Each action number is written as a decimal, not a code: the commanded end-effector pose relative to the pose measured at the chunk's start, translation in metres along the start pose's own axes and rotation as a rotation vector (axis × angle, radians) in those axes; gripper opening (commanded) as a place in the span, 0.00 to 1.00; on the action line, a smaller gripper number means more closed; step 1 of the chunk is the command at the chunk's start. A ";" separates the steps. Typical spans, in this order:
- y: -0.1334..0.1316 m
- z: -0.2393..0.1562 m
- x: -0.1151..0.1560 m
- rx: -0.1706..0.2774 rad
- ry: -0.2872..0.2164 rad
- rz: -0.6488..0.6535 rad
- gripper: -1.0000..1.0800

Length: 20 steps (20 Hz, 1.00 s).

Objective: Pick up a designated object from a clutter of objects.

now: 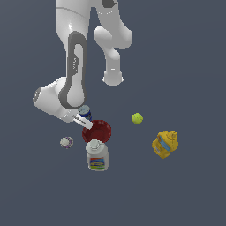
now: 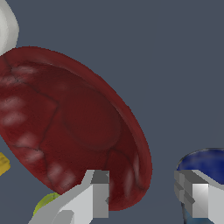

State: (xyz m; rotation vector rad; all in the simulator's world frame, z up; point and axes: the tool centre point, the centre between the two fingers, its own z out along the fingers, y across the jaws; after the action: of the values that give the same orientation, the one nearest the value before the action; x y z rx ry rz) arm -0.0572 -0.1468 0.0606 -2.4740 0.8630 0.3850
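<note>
On the exterior view's left, a small whitish ball (image 1: pixel 66 142) lies on the dark worktop (image 1: pixel 190 66), apart from the other things. Next to it, toward the right, the end effector (image 1: pixel 84 121) hangs low at the end of the white arm (image 1: pixel 73 66), and its light fingers (image 1: pixel 82 119) reach over the left edge of the red bowl (image 1: pixel 97 131). Just behind the fingers stands the small blue can (image 1: pixel 85 112), very near to the bowl's rim.

The red bowl, the thing to be picked, rests on the worktop in the middle of the group. The white labelled bottle (image 1: pixel 96 156) stands just in front of it, and its cap seems to touch the bowl's rim.

More to the right, the yellow-green tennis ball (image 1: pixel 137 118) lies alone, and the yellow bottle (image 1: pixel 165 144) lies on its side, well apart from the bowl.

In the wrist view the end effector (image 2: pixel 146 197) is spread wide and grasps nothing. One finger (image 2: pixel 94 197) is over the inside of the bowl (image 2: pixel 70 127), the other in front of the can (image 2: pixel 205 164), and the bowl's rim passes between them.
</note>
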 end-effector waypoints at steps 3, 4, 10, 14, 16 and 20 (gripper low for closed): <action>0.001 0.020 -0.002 0.000 -0.007 0.002 0.62; 0.001 0.022 -0.002 0.000 -0.007 0.003 0.62; 0.001 0.025 -0.002 0.000 -0.007 0.003 0.00; 0.001 0.025 -0.002 0.000 -0.007 0.003 0.00; 0.001 0.025 -0.002 0.000 -0.007 0.003 0.00; -0.001 0.009 0.005 0.005 0.025 0.000 0.00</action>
State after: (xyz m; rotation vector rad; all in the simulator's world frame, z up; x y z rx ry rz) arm -0.0538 -0.1441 0.0504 -2.4791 0.8734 0.3519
